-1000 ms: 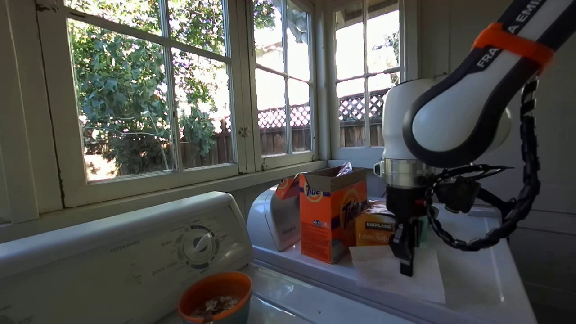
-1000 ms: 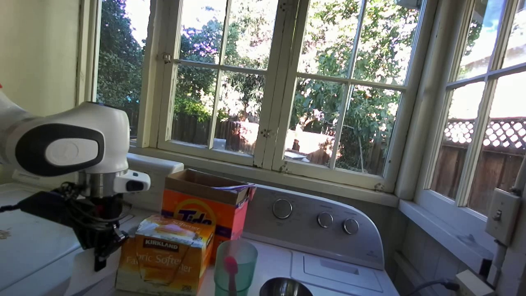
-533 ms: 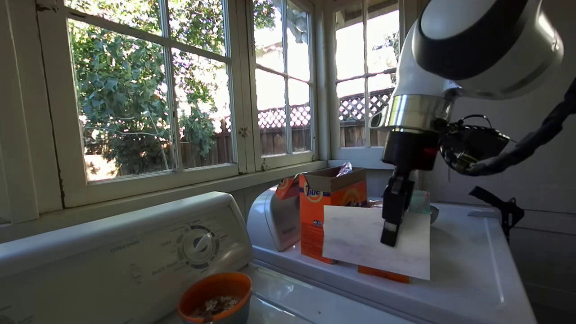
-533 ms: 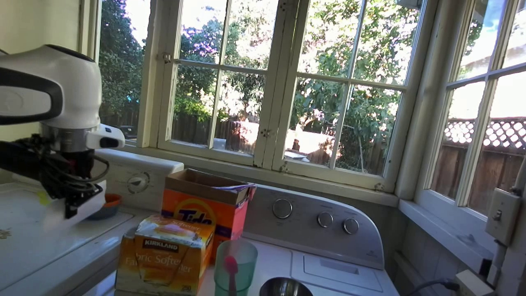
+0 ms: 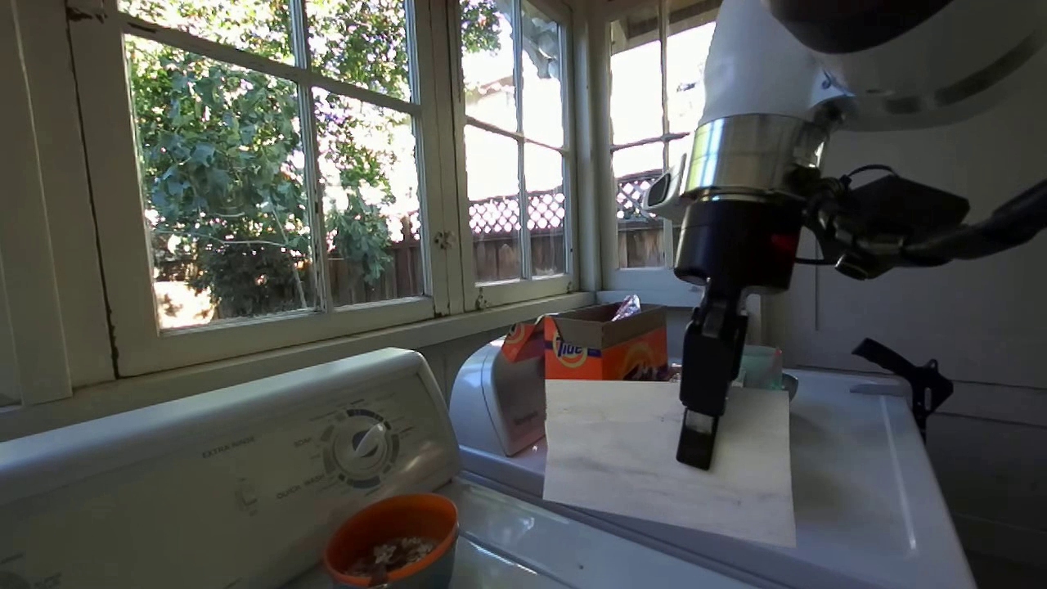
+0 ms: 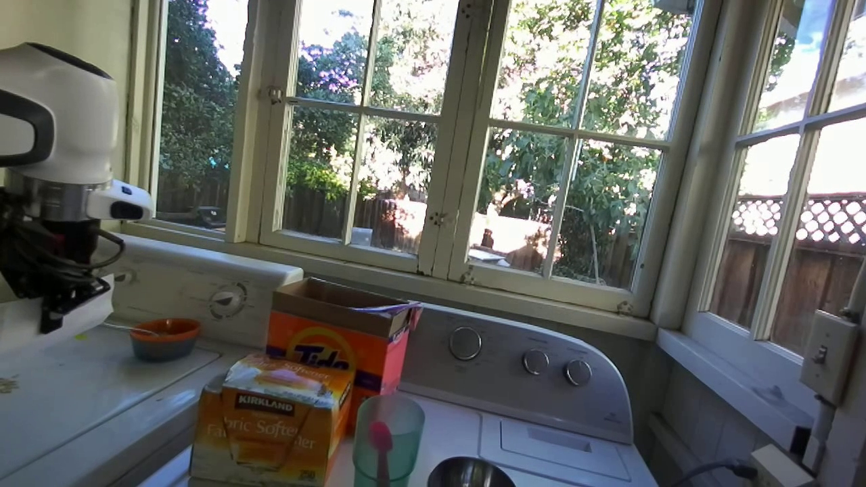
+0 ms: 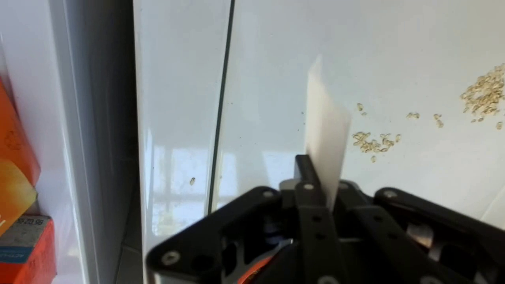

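Tool point(image 5: 697, 448): jaws together, clamped on the sheet point(image 5: 613, 458); your fingers overlap its face from the top edge down.
Sheet: held over the washer point(image 7: 272, 98), broad face showing in an exterior view, nearly edge-on in the wrist view. A second ago you had it just beside the Kirkland box point(image 6: 270, 433); now it's well apart from that box.
Sheet's low edge: shows whole in an exterior view, hanging above the washer.
Tide box point(image 5: 609, 356): not moved, but your sheet now covers its lower part in that exterior view; a second ago the front showed down to its base.
Bowl point(image 6: 164, 348): orange rim, on the washer. Half a second ago your sheet partly blocked it; now it shows whole.
Grains point(image 7: 485, 92): loose pile plus strays on the washer.
Green cup point(image 6: 407, 433): unmoved, near the Kirkland box.
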